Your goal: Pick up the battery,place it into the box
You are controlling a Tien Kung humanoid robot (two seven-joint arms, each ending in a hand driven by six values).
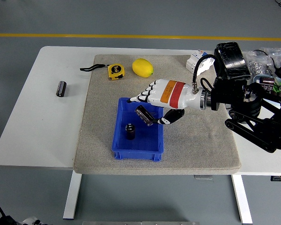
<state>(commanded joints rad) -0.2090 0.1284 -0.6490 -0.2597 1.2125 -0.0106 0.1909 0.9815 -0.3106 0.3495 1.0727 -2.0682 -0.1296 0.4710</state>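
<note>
A blue box [120, 149] stands on the grey mat [196, 140]. One dark battery [130, 131] stands upright inside it. My right hand [152, 108] hovers over the box's far right part with its fingers [141, 98] stretched out to the left. A second dark battery [144, 115] hangs tilted just under the palm, between the fingers and the thumb [169, 119], above the box's inside. I cannot tell whether it still touches the hand. A third battery [61, 88] lies on the white table at the left. Only a bit of the left arm is in view, at the bottom left corner.
A yellow tape measure [114, 71] and a lemon [142, 67] lie at the mat's far edge. Boxes, bags and cables [267, 70] crowd the table's right side behind my arm. The white table [37, 126] reaches left of the mat.
</note>
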